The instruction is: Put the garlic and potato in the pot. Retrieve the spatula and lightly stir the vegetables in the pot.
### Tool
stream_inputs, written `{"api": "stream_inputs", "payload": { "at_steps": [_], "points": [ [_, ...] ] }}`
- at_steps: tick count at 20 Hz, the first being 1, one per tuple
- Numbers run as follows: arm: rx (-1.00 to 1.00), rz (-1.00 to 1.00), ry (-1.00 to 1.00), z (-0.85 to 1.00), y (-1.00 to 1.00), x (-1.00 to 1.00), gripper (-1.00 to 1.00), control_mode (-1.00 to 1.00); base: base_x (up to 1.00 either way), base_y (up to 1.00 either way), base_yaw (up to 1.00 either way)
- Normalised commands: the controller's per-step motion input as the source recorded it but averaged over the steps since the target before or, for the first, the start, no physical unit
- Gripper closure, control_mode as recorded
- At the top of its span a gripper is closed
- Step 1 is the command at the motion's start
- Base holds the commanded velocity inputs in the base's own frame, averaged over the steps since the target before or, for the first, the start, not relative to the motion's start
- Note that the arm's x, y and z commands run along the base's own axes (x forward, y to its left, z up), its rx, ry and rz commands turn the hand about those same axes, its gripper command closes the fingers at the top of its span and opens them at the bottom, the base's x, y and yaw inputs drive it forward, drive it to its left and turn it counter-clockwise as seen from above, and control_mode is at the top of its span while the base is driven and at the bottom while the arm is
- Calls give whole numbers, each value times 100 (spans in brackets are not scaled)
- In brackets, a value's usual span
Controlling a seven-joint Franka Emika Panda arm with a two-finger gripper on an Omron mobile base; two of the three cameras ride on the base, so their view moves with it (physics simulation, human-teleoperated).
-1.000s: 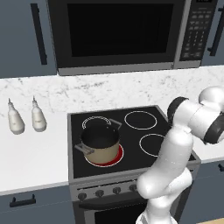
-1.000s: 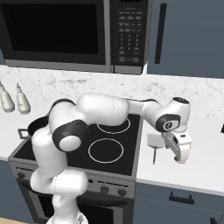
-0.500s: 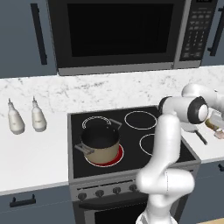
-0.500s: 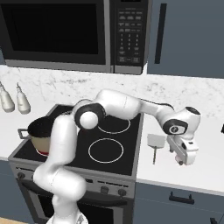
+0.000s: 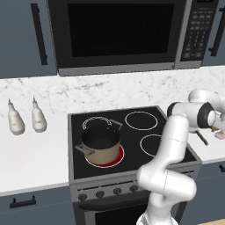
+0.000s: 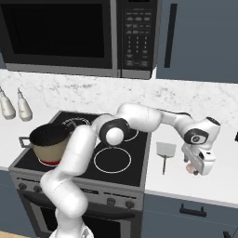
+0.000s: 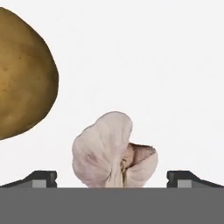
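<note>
Left base view: the arm reaches out to the right edge of the frame, where the claw (image 5: 216,128) hangs low over the white bench (image 5: 35,151). A pale pinkish scrap just under it looks like the garlic (image 5: 219,135). The pot (image 5: 101,145) sits well apart, at centre left, on the glowing front burner.

Right base view: the claw (image 6: 197,168) points down at the lower right, with a small pinkish lump, probably the garlic (image 6: 190,168), right beneath it. The spatula (image 6: 165,154) lies flat just to the left, handle toward the bottom of the frame. The pot (image 6: 48,141) is far off at the left.

Hand view: the claw (image 7: 112,179) stands spread wide with nothing in it. The garlic (image 7: 114,151), lumpy and pinkish-white, sits squarely between the two tips at bottom centre, so I'd judge a straight descent and a close would take it. The potato (image 7: 24,74), golden-brown and oval, lies at the upper left, clear of the garlic.
</note>
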Motion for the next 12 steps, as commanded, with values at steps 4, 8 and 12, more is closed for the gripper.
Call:
{"api": "stream_inputs", "payload": {
  "at_steps": [4, 8, 12],
  "points": [
    [0, 0, 1, -53, 0, 32, -100, -100, 0, 0, 0],
    [0, 0, 0, -54, 1, 5, -100, -100, 0, 0, 0],
    [0, 0, 1, -57, 36, -9, -100, -100, 0, 0, 0]
  ]
}}
